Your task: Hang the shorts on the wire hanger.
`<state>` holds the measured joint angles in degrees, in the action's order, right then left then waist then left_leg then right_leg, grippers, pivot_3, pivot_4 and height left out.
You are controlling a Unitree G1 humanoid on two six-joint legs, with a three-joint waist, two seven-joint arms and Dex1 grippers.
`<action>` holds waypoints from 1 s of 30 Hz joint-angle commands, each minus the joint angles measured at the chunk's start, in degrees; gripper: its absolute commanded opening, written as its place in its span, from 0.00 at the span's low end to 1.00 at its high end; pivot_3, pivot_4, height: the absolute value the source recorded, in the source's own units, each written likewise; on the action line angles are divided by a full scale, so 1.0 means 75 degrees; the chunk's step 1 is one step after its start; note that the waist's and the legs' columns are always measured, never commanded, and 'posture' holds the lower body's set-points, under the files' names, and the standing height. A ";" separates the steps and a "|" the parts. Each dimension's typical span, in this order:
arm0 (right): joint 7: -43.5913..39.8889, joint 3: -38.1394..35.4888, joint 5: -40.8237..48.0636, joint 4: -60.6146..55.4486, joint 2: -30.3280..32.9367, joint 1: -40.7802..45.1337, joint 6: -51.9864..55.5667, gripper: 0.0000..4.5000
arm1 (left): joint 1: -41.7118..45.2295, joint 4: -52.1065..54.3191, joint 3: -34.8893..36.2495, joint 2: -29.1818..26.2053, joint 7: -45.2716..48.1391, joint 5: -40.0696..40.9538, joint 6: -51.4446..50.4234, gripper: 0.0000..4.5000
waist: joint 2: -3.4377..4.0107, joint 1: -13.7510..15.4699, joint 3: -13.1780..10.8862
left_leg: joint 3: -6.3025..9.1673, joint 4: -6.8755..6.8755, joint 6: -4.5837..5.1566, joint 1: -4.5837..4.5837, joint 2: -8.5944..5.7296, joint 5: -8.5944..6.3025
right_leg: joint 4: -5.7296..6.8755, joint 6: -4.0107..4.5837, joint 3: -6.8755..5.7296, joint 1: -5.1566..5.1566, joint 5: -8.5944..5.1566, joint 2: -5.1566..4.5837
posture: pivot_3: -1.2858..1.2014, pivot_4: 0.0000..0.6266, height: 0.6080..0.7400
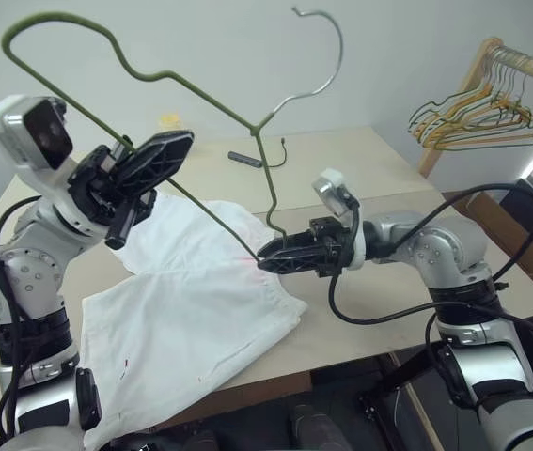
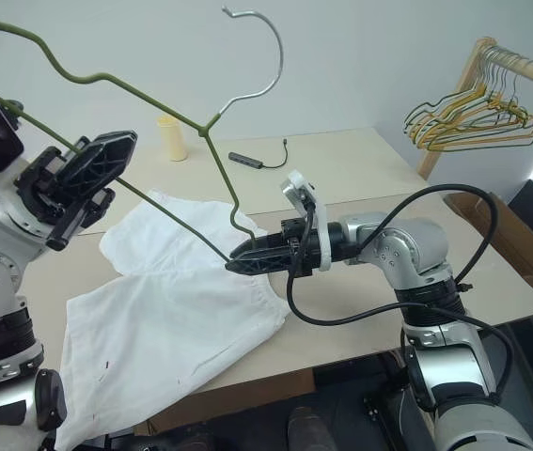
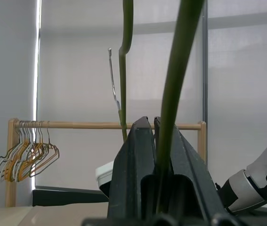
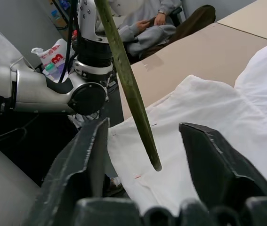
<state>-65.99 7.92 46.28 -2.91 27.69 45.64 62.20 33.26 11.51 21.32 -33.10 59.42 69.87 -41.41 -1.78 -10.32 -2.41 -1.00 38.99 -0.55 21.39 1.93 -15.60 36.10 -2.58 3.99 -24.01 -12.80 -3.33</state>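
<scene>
Above the bench [image 1: 379, 169], the left tool [image 1: 148, 160] is clamped on the wire hanger [image 1: 181, 85]; the right tool [image 2: 238, 260], jaws apart, straddles its open end. Hanging hasn't begun: the shorts [image 1: 191, 319] lie flat beneath.

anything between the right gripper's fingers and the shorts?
Yes. In the right wrist view the free end of the wire hanger hangs between the right gripper fingers, above the shorts on the table. Fingers apart, not touching the wire.
</scene>
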 commanded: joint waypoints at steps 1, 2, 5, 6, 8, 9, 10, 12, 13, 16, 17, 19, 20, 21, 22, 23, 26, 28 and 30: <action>-0.0059 -0.0048 -0.0035 -0.0193 0.0108 0.0161 -0.0166 0.24 | 0.0094 0.0012 -0.0003 0.0030 0.0040 -0.0008 0.0179 0.00 | 0.0000 -0.0001 0.0000 | 0.0000 0.0000 0.0000 0.0000 0.0000 0.0000 | 0.0000 0.0000 0.0000 0.0000 0.0000 0.0000 | 0.47 0.00 1.00; -0.0046 -0.0030 -0.0059 -0.0201 0.0115 0.0143 -0.0184 0.19 | 0.0105 -0.0013 -0.0013 0.0038 0.0059 -0.0029 0.0184 0.00 | 0.0000 -0.0001 0.0000 | 0.0000 0.0000 0.0000 0.0000 0.0001 0.0000 | 0.0000 0.0000 0.0000 0.0000 0.0000 0.0000 | 0.47 0.00 1.00; -0.0012 -0.0031 -0.0080 -0.0189 0.0090 0.0117 -0.0209 0.01 | 0.0137 -0.0083 -0.0091 0.0047 0.0138 -0.0170 0.0249 0.00 | 0.0001 -0.0007 0.0001 | 0.0000 0.0000 0.0000 -0.0001 0.0000 0.0000 | 0.0002 0.0000 0.0000 -0.0001 0.0000 0.0000 | 0.47 0.00 1.00; -0.0006 -0.0013 -0.0116 -0.0204 0.0090 0.0100 -0.0240 0.01 | 0.0155 -0.0117 -0.0118 0.0058 0.0153 -0.0212 0.0273 0.00 | 0.0000 -0.0009 0.0001 | 0.0000 0.0000 0.0000 -0.0001 0.0002 0.0000 | 0.0002 0.0000 0.0000 -0.0002 0.0000 0.0003 | 0.47 0.00 1.00; 0.0010 0.0014 -0.0174 -0.0253 0.0083 0.0057 -0.0323 0.01 | 0.0186 -0.0177 -0.0161 0.0092 0.0166 -0.0285 0.0336 0.00 | 0.0000 -0.0010 0.0001 | -0.0001 0.0001 0.0000 -0.0001 0.0000 0.0000 | 0.0003 0.0001 0.0001 -0.0001 0.0000 0.0001 | 0.46 0.00 1.00; 0.0005 0.0031 -0.0201 -0.0294 0.0081 0.0028 -0.0376 0.01 | 0.0189 -0.0191 -0.0183 0.0116 0.0177 -0.0334 0.0386 0.00 | 0.0000 -0.0009 0.0001 | -0.0002 0.0001 0.0000 -0.0001 0.0001 0.0000 | 0.0002 0.0001 0.0001 -0.0001 0.0000 0.0001 | 0.46 0.00 1.00; 0.0001 0.0045 -0.0220 -0.0319 0.0076 0.0011 -0.0413 0.01 | 0.0188 -0.0202 -0.0191 0.0132 0.0192 -0.0369 0.0420 0.00 | 0.0000 -0.0008 0.0001 | -0.0002 0.0001 0.0000 -0.0001 0.0001 0.0000 | 0.0002 0.0001 0.0001 -0.0001 0.0001 0.0001 | 0.46 0.00 1.00; 0.0026 0.0053 -0.0250 -0.0362 0.0054 -0.0034 -0.0486 0.01 | 0.0156 -0.0193 -0.0218 0.0155 0.0238 -0.0452 0.0463 0.00 | 0.0000 -0.0008 0.0001 | -0.0002 0.0001 0.0000 -0.0001 0.0001 0.0000 | 0.0001 0.0001 0.0001 -0.0001 0.0001 0.0001 | 0.46 0.00 1.00; 0.0038 0.0035 -0.0246 -0.0386 0.0042 -0.0064 -0.0512 0.01 | 0.0129 -0.0183 -0.0220 0.0153 0.0268 -0.0476 0.0479 0.00 | 0.0000 -0.0007 0.0001 | -0.0002 0.0001 0.0000 0.0000 0.0001 0.0000 | 0.0001 0.0001 0.0001 -0.0001 0.0001 0.0001 | 0.46 0.00 1.00; 0.0100 -0.0027 -0.0248 -0.0450 0.0014 -0.0135 -0.0572 0.01 | 0.0090 -0.0168 -0.0195 0.0123 0.0319 -0.0484 0.0494 0.00 | 0.0000 -0.0017 0.0001 | -0.0002 0.0001 0.0000 0.0000 0.0000 0.0000 | 0.0002 0.0001 0.0001 -0.0001 0.0001 0.0001 | 0.46 0.00 1.00; 0.0197 -0.0043 -0.0330 -0.0481 -0.0011 -0.0165 -0.0671 0.01 | 0.0084 -0.0154 -0.0171 0.0111 0.0341 -0.0462 0.0488 0.00 | 0.0000 -0.0020 0.0001 | -0.0002 0.0001 0.0000 0.0000 0.0001 0.0000 | 0.0002 0.0001 0.0001 -0.0001 0.0001 0.0001 | 0.46 0.00 1.00; 0.0412 -0.0052 -0.0543 -0.0540 -0.0059 -0.0237 -0.0937 0.01 | 0.0084 -0.0128 -0.0142 0.0103 0.0351 -0.0431 0.0473 0.00 | 0.0000 -0.0022 0.0001 | -0.0001 0.0001 0.0000 -0.0001 0.0002 0.0000 | 0.0004 0.0002 0.0001 -0.0002 0.0001 0.0002 | 0.46 0.00 1.00; 0.0534 -0.0074 -0.0680 -0.0514 -0.0125 -0.0281 -0.1170 0.01 | 0.0101 -0.0130 -0.0140 0.0103 0.0353 -0.0423 0.0465 0.00 | 0.0000 -0.0022 0.0001 | -0.0001 0.0001 0.0000 -0.0001 0.0002 0.0000 | 0.0004 0.0002 0.0001 -0.0002 0.0001 0.0002 | 0.46 0.00 1.00; 0.0596 -0.0120 -0.0730 -0.0404 -0.0185 -0.0285 -0.1285 0.06 | 0.0107 -0.0102 -0.0145 0.0102 0.0373 -0.0413 0.0460 0.00 | 0.0000 -0.0023 0.0001 | -0.0001 0.0001 0.0000 -0.0002 0.0002 0.0000 | 0.0005 0.0001 0.0001 -0.0002 0.0001 0.0002 | 0.46 0.00 1.00; 0.0532 -0.0097 -0.0781 -0.0333 -0.0173 -0.0294 -0.1392 0.13 | 0.0119 -0.0087 -0.0149 0.0102 0.0385 -0.0402 0.0449 0.00 | 0.0000 -0.0022 0.0001 | -0.0001 0.0002 0.0000 -0.0002 0.0002 0.0000 | 0.0005 0.0001 0.0001 -0.0001 0.0001 0.0002 | 0.46 0.00 1.00; 0.0449 -0.0060 -0.0822 -0.0305 -0.0144 -0.0306 -0.1468 0.18 | 0.0125 -0.0073 -0.0151 0.0103 0.0397 -0.0395 0.0441 0.00 | 0.0000 -0.0020 0.0001 | -0.0002 0.0002 0.0000 -0.0002 0.0001 0.0000 | 0.0005 0.0001 0.0001 0.0000 0.0001 0.0001 | 0.46 0.00 1.00; 0.0451 -0.0085 -0.0767 -0.0167 -0.0179 -0.0258 -0.1346 0.39 | 0.0146 -0.0077 -0.0164 0.0099 0.0400 -0.0373 0.0432 0.00 | 0.0000 -0.0012 0.0001 | -0.0002 0.0003 0.0000 -0.0001 0.0000 0.0000 | 0.0004 0.0001 0.0001 0.0000 0.0002 0.0000 | 0.46 0.00 1.00; 0.0444 -0.0063 -0.0764 -0.0096 -0.0163 -0.0209 -0.1230 0.54 | 0.0127 -0.0063 -0.0184 0.0091 0.0412 -0.0397 0.0441 0.00 | 0.0000 -0.0014 0.0001 | -0.0001 0.0003 0.0000 -0.0001 0.0000 0.0001 | 0.0004 0.0002 0.0001 -0.0001 0.0002 0.0000 | 0.46 0.00 1.00; 0.0431 -0.0046 -0.0749 -0.0015 -0.0159 -0.0160 -0.1121 0.54 | 0.0127 -0.0084 -0.0190 0.0082 0.0436 -0.0407 0.0441 0.00 | 0.0000 -0.0015 0.0001 | 0.0000 0.0003 0.0000 0.0000 0.0000 0.0000 | 0.0004 0.0003 0.0001 -0.0001 0.0002 0.0000 | 0.46 0.00 1.00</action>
<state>-62.43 8.56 39.65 -2.65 26.45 42.96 53.19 33.28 9.52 19.84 -31.98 62.11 66.58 -38.78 -1.78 -10.43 -2.40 -1.00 39.01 -0.55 21.39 1.93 -15.60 36.13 -2.56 3.99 -24.02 -12.78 -3.33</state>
